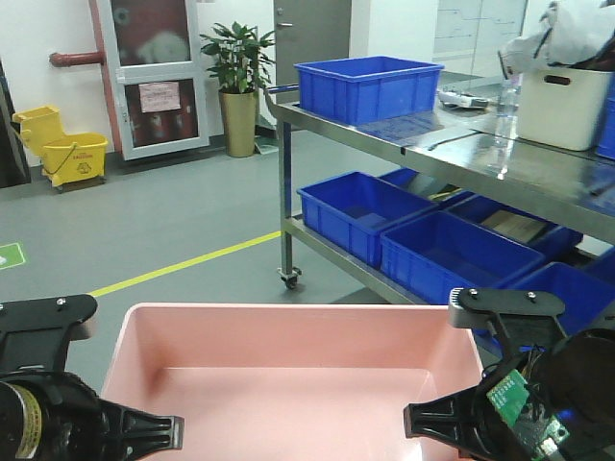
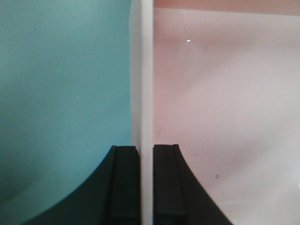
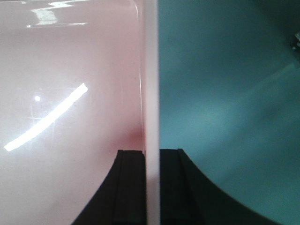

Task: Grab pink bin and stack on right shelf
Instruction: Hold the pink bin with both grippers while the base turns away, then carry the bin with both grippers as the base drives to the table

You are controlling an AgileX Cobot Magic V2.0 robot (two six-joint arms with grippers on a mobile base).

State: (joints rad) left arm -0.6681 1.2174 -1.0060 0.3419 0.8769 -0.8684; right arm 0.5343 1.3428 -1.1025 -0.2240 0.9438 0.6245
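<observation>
The pink bin is held up low in the front view, between my two arms. My left gripper is shut on its left wall, one finger inside the bin and one outside. My right gripper is shut on its right wall in the same way. In the front view the left gripper and the right gripper sit at the bin's two sides. The right shelf, a stainless-steel unit on castors, stands ahead and to the right.
Blue crates sit on the shelf's top deck and lower deck. A cream tub and a clear bottle stand on the top deck. A yellow mop bucket and a potted plant are at the back.
</observation>
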